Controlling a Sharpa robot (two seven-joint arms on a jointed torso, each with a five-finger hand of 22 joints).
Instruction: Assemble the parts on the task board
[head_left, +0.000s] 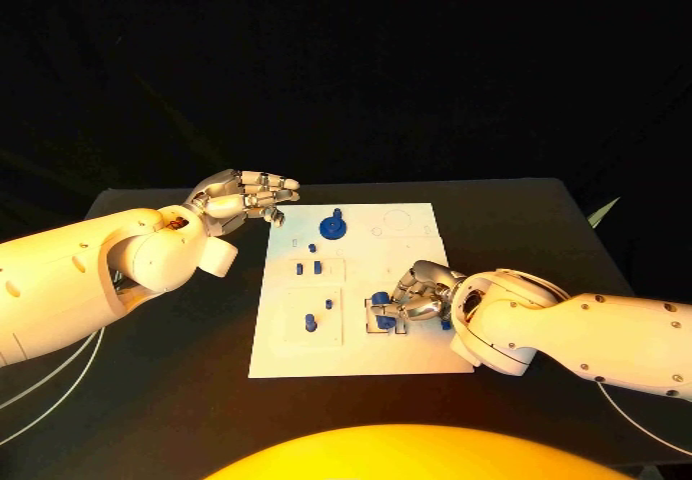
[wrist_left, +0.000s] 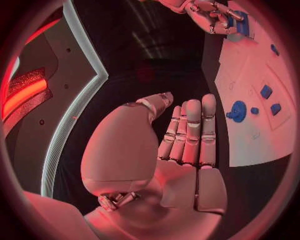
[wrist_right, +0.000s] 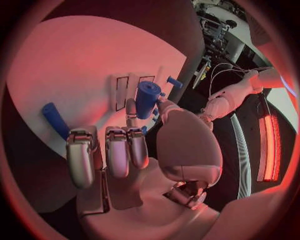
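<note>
Holding a blue cylinder part (wrist_right: 147, 98) at its fingertips, the right hand (head_left: 411, 297) rests over the task board (head_left: 404, 225); the left hand (head_left: 242, 195) hovers empty, fingers loosely extended.

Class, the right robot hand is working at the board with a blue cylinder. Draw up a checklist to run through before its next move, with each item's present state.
1. Blue cylinder held by right robot hand: ok.
2. Cylinder seated in the task board: cannot tell.
3. Left robot hand off the board's edge, holding nothing: ok.
4. Blue round part out of the right robot hand's way: ok.
5. Board lying flat on the table: ok.
</note>
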